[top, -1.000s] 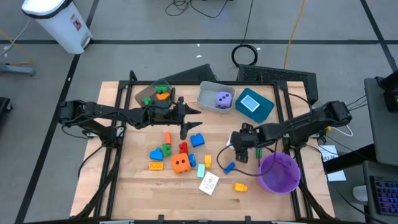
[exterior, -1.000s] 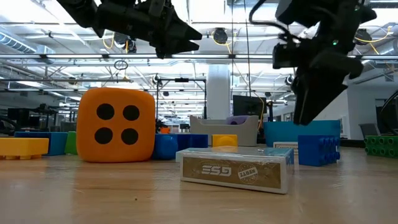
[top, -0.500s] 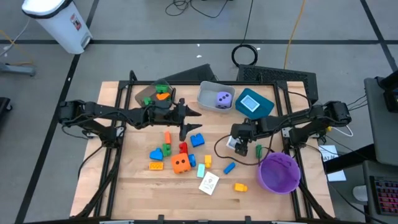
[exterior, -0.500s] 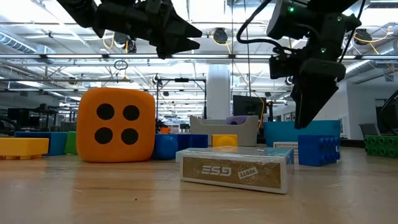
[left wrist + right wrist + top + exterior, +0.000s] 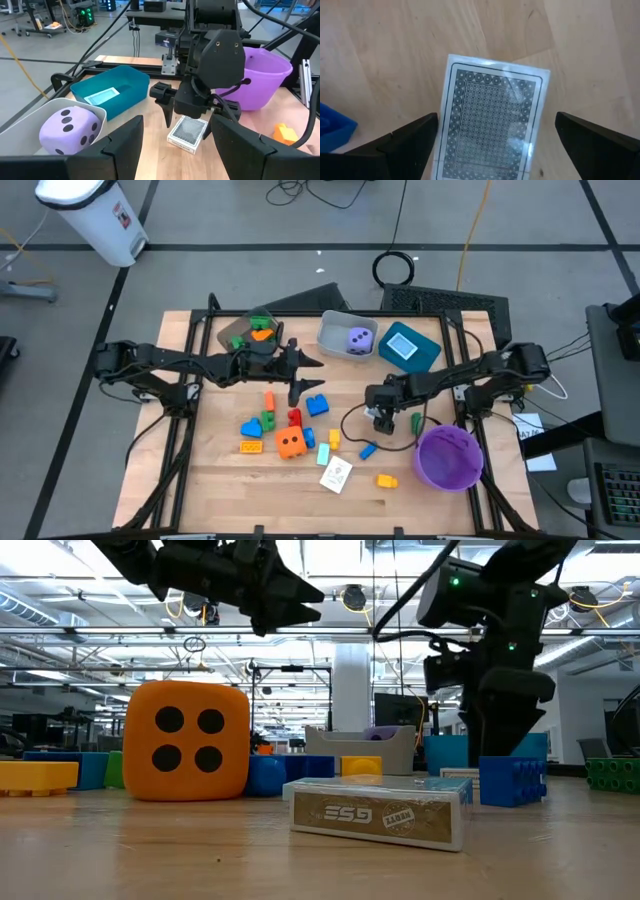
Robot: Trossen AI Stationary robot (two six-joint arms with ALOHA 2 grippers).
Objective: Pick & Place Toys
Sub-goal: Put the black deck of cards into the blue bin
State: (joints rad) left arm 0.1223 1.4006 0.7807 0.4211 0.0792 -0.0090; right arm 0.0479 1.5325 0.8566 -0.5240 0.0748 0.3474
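Note:
My right gripper is open and points down over a patterned card pack that lies flat on the table, one finger on each side of it; no touch shows. My left gripper is open and empty, above the loose blocks. An orange die, red, blue and yellow blocks and a second card pack lie on the table. A purple die sits in the grey bin.
A teal bin holding a card stands at the far right, and a brown bin with green and orange blocks at the far left. A purple bowl stands right of my right gripper. A blue block and a yellow one lie near it.
My right gripper has gone a little toward the table's left edge and down, and now stands low over the card pack. The pack has kept its place.

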